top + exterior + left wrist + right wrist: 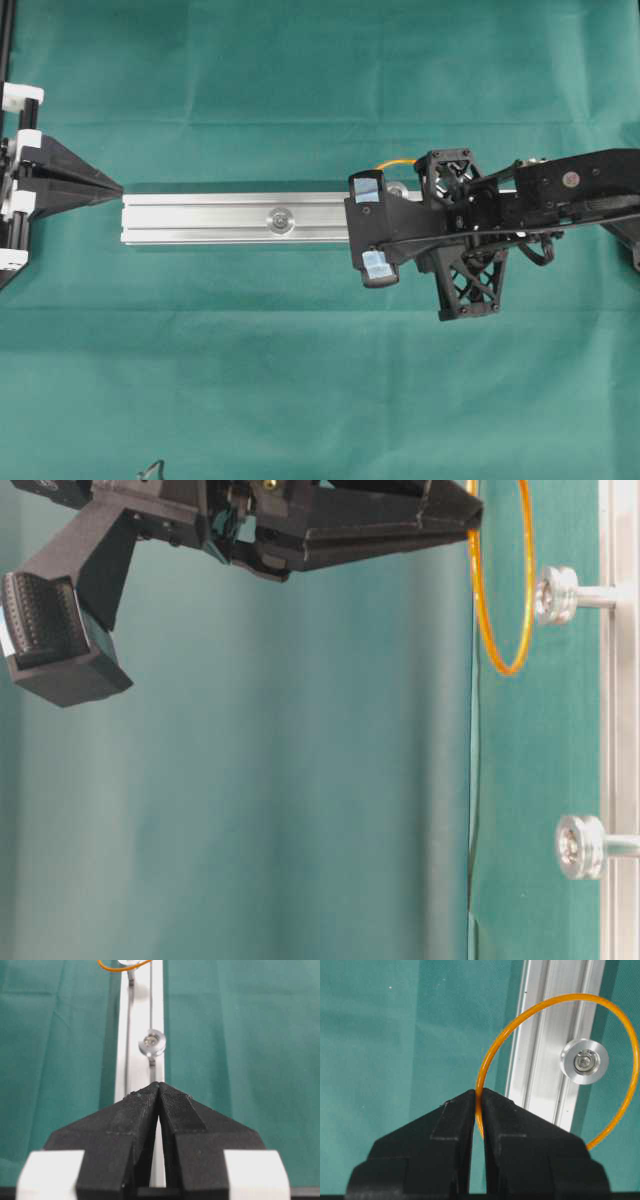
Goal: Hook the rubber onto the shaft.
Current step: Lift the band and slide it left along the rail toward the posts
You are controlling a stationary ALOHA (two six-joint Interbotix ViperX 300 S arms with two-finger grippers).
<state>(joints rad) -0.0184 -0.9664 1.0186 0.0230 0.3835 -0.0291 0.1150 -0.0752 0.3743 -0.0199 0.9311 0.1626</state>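
Observation:
The thin orange rubber is pinched at its left edge by my shut right gripper. The loop hangs just above the rail's right end. In the right wrist view the near shaft's silver head shows inside the loop. From table level the band stands a little off that head, not around it. A second shaft stands mid-rail. My left gripper is shut and empty at the rail's left end, pointing along it.
The aluminium rail lies left to right on the green cloth. The right arm and its camera block cover the rail's right end. A small black object pokes in at the bottom edge.

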